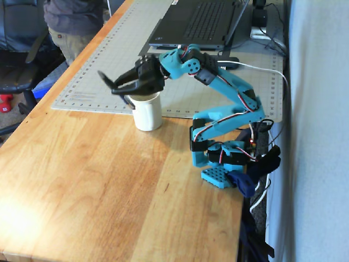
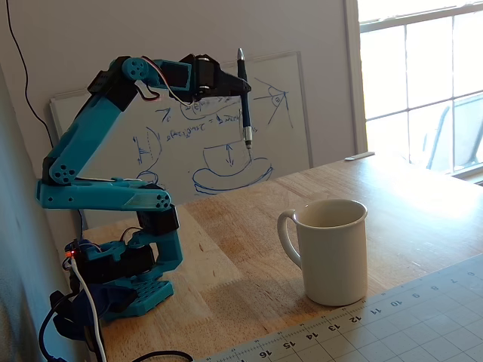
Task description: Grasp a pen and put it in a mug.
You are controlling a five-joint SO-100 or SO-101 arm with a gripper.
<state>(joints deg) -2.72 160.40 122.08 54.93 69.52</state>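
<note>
The cream-white mug (image 1: 148,113) stands upright on the wooden table at the edge of the cutting mat; it is nearest the camera in the other fixed view (image 2: 332,253). My gripper (image 2: 240,87) is raised high and is shut on the dark pen (image 2: 244,113). The pen hangs nearly vertical with its tip down. It is well above the mug's rim and to its left in that view, on the far side of the mug. In the fixed view from above, the gripper (image 1: 117,86) reaches left over the mug's rim.
A grey-green cutting mat (image 1: 103,60) carries a laptop (image 1: 202,22) behind the mug. A whiteboard (image 2: 290,113) leans on the wall behind the arm. Cables (image 1: 262,71) run by the blue base (image 1: 223,158). A person (image 1: 71,22) stands at the table's far left corner.
</note>
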